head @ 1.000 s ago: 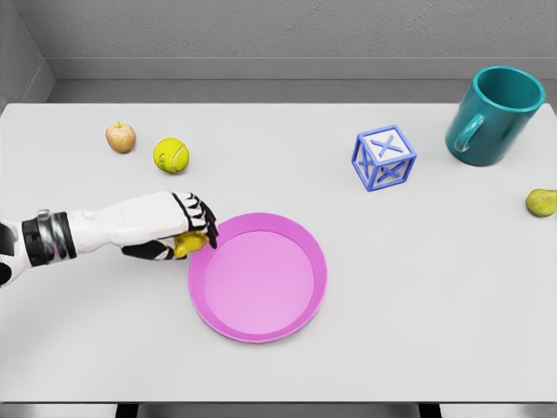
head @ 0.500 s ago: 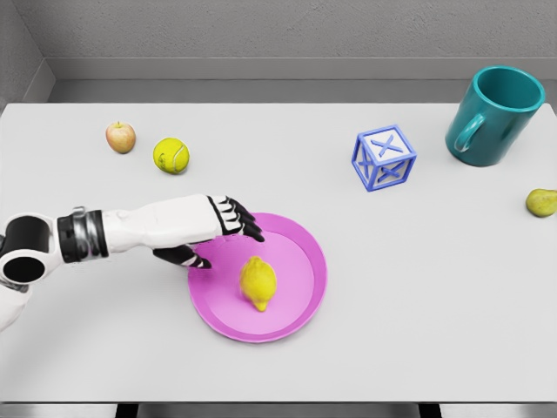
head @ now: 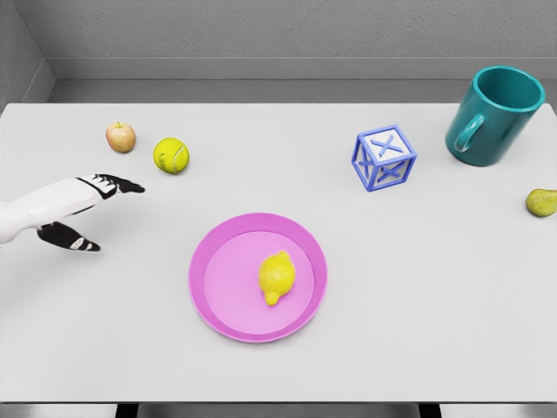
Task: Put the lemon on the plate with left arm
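Resting on plate: lemon (head: 277, 277) lies inside the pink plate (head: 209, 300), right of the plate's middle, its pointed end toward the near rim.
Plate: shallow, round, flat on the white table (head: 418, 305), in the near-centre of the view; nothing but the lemon in it.
Mug: teal mug (head: 494, 115) at the far right, tilted in view so its open mouth shows; its inside looks bare, handle on its left side.
Left hand: left hand (head: 74, 209) at the left edge, well apart from the plate, fingers stretched out and loosely spread, thumb hanging below, holding nothing.
Right arm: out of sight.
Table, far left: small apple (head: 121, 137) with a tennis ball (head: 171, 156) just beside it to the right, not touching.
Table, right: blue open-frame cube (head: 384, 158) left of the mug; a pear (head: 541, 202) at the right edge.
Room: grey wall (head: 261, 30) behind the table's far edge.
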Available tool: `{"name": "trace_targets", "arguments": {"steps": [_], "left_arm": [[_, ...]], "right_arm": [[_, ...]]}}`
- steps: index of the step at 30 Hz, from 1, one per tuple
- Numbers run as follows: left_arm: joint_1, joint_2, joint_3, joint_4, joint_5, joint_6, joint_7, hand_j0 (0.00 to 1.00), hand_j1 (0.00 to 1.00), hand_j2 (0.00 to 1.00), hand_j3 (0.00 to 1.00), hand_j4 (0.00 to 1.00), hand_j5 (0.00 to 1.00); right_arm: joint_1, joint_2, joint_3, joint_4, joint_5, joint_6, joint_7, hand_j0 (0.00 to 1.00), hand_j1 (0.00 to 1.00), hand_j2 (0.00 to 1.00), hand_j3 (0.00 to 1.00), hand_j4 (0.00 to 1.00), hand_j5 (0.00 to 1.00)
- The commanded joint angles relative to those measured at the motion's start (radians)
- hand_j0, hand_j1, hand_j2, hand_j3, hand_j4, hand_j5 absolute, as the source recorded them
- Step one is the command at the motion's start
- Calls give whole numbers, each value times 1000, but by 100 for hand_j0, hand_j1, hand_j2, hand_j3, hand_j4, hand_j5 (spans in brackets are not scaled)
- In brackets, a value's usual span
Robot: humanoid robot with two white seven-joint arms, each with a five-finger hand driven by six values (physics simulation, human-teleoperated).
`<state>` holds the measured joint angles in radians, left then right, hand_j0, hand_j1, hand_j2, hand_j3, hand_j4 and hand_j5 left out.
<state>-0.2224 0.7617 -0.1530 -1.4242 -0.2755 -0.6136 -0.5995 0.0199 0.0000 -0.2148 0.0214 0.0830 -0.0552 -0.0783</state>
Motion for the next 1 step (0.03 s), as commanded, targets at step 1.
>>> {"name": "trace_targets", "arguments": {"steps": [1], "left_arm": [[0, 1, 9, 16, 10, 3, 0, 100, 100, 100, 100, 100, 100]], "right_arm": [[0, 0, 0, 0, 0, 0, 0, 100, 100, 100, 100, 100, 100]]}}
